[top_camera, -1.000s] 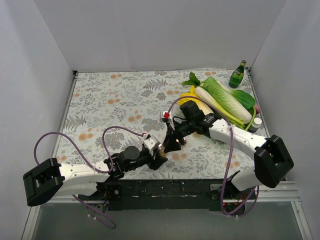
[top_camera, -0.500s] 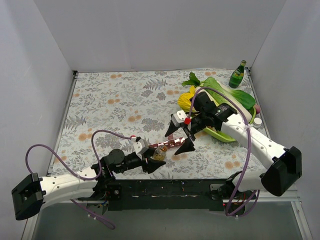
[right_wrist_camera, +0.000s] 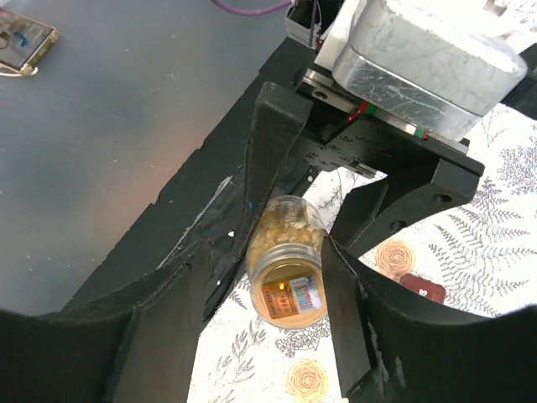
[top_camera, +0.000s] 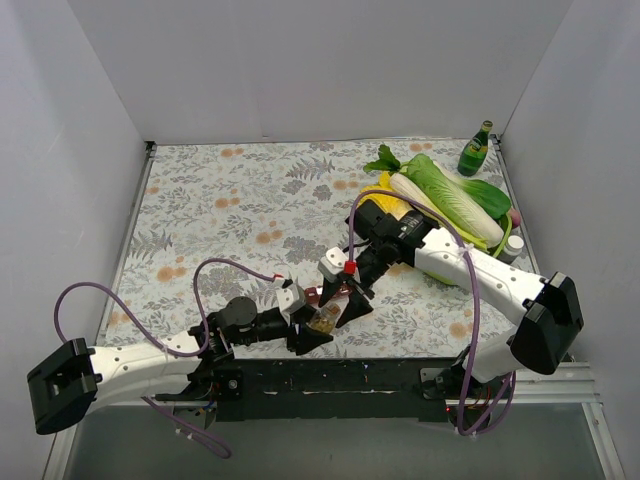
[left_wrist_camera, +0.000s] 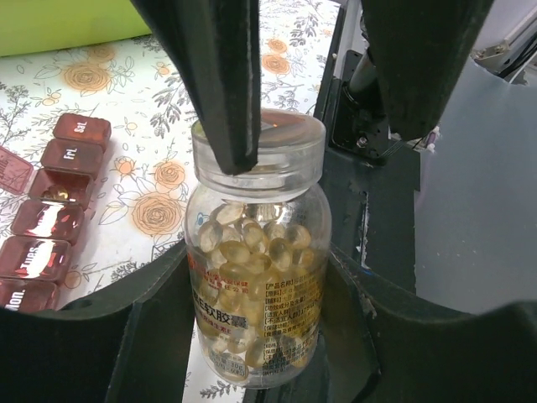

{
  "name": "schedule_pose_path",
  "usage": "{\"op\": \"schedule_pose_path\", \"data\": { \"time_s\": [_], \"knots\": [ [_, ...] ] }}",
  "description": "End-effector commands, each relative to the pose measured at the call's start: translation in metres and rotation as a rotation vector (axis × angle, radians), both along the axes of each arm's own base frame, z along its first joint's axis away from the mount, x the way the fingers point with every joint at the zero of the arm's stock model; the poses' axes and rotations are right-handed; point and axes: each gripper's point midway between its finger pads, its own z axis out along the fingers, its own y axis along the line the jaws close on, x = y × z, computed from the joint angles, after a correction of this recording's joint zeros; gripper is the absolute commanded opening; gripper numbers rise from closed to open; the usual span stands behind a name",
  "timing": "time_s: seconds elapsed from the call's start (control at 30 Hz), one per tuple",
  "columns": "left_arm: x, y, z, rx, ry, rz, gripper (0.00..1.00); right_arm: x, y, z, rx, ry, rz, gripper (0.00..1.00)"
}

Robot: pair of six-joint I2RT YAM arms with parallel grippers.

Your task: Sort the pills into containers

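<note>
1. Right gripper [top_camera: 342, 298] has come up and back toward the near edge since half a second ago, when it hung lower and further right. The left gripper [top_camera: 308, 331] and its clear jar [top_camera: 323, 320] have shifted too.
2. Room: plain grey walls [top_camera: 300, 70] enclose three sides.
3. Surface: table [top_camera: 220, 200] under a floral-print cloth, with a black rail [top_camera: 330, 378] along the near edge carrying both arm bases.
4. Far right corner: a leafy green cabbage [top_camera: 445, 195] lies near an upright green bottle [top_camera: 476, 150].
5. Containers [left_wrist_camera: 50, 210]: a dark-red strip of day-labelled compartments lies on the cloth just beside the jar.
6. Clear jar: clamped by its body between the left gripper's fingers [left_wrist_camera: 159, 336], lid [left_wrist_camera: 289, 138] on. The right gripper's jaws stand apart astride the lid, one finger [left_wrist_camera: 222, 92] at its rim and the other clear of it.
7. Pills [left_wrist_camera: 252, 243]: yellowish capsules, all inside the jar.
</note>
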Motion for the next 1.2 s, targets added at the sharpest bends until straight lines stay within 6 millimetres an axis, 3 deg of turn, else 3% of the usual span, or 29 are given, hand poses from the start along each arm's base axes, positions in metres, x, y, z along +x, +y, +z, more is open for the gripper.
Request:
{"op": "schedule_pose_path", "data": {
  "time_s": [0.0,0.2,0.37,0.47,0.5,0.6,0.67,0.77,0.8,0.9,1.03,1.13,1.17],
  "knots": [
    [0.002,-0.007,0.032,-0.087,-0.047,-0.013,0.00,0.004,0.004,-0.006,-0.041,-0.039,-0.024,0.60],
    [0.001,-0.005,0.035,-0.103,-0.045,-0.009,0.00,0.010,0.008,-0.016,-0.074,-0.052,-0.062,0.67],
    [0.001,-0.005,0.036,-0.107,-0.046,-0.014,0.00,0.011,0.008,-0.018,-0.087,-0.046,-0.069,0.66],
    [0.002,-0.005,0.036,-0.108,-0.048,-0.006,0.00,0.010,0.007,-0.017,-0.085,-0.044,-0.067,0.56],
    [0.002,-0.005,0.037,-0.109,-0.049,-0.006,0.00,0.010,0.007,-0.017,-0.087,-0.038,-0.070,0.45],
    [0.006,-0.006,0.039,-0.116,-0.045,0.014,0.00,0.009,0.005,-0.019,-0.116,-0.016,-0.092,0.25],
    [0.010,-0.007,0.041,-0.115,-0.037,0.034,0.02,0.012,0.005,-0.024,-0.133,-0.013,-0.122,0.20],
    [0.014,-0.007,0.040,-0.100,-0.029,0.056,0.33,0.015,-0.001,-0.030,-0.168,0.000,-0.178,0.14],
    [0.017,-0.007,0.041,-0.099,-0.029,0.073,0.59,0.016,-0.005,-0.029,-0.168,-0.005,-0.190,0.13],
    [0.022,-0.005,0.046,-0.098,-0.048,0.098,0.98,0.027,-0.018,-0.032,-0.178,-0.018,-0.246,0.12],
    [0.026,-0.001,0.051,-0.058,-0.094,0.114,0.98,0.052,-0.045,-0.042,-0.246,-0.033,-0.365,0.11],
    [0.033,0.007,0.052,0.030,-0.154,0.137,0.98,0.066,-0.075,-0.056,-0.365,-0.074,-0.466,0.10],
    [0.034,0.010,0.049,0.063,-0.169,0.143,0.98,0.082,-0.093,-0.063,-0.422,-0.107,-0.552,0.10]
  ]
}}
